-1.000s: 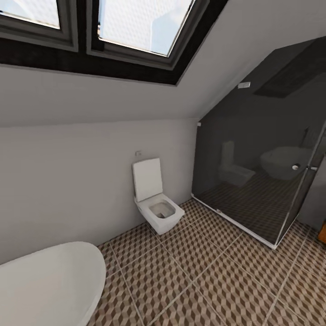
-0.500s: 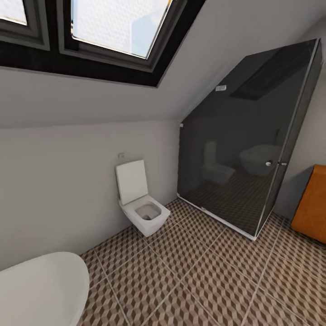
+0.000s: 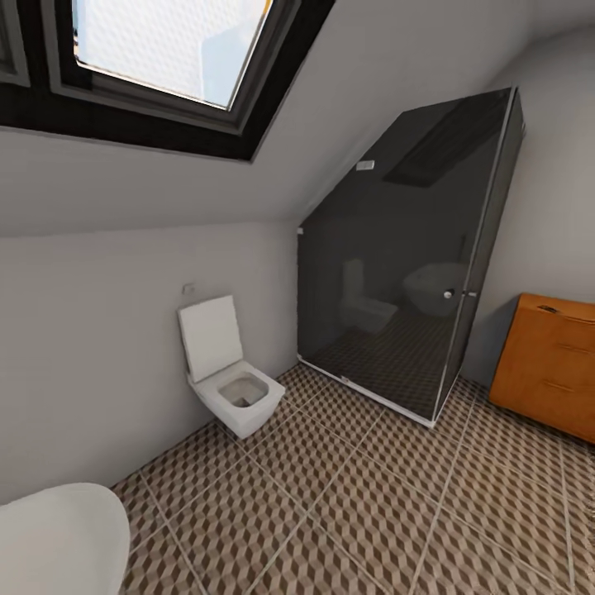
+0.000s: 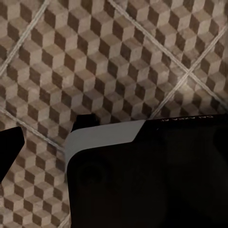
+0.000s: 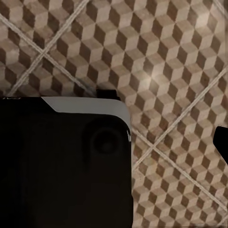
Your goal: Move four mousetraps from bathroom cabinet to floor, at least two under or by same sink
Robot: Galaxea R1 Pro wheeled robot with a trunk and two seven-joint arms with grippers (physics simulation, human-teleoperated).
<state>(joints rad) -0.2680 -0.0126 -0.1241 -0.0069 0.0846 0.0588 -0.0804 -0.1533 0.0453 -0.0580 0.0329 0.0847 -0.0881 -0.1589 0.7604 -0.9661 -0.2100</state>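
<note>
The orange-brown wooden cabinet (image 3: 547,365) stands against the wall at the far right of the head view, its flat top and two drawer fronts showing. A small dark mousetrap (image 3: 548,309) lies on its top. The cube-patterned bathroom floor (image 3: 372,496) spreads between me and the cabinet. The other mousetraps and the bathroom sink are out of view. Both wrist views look down on the floor tiles (image 4: 118,57) (image 5: 156,57) past my dark body. A dark finger tip (image 4: 8,148) shows at one edge of the left wrist view and another (image 5: 221,140) in the right wrist view.
A white toilet (image 3: 223,376) hangs on the left wall. A dark glass shower enclosure (image 3: 405,273) fills the corner beside the cabinet. The white bathtub rim (image 3: 58,537) is at the lower left. A sloped ceiling with a skylight (image 3: 165,49) is overhead.
The whole head view has swung to the right: toilet, tub and shower slid left in the picture, and the cabinet came further into view. That is camera motion.
</note>
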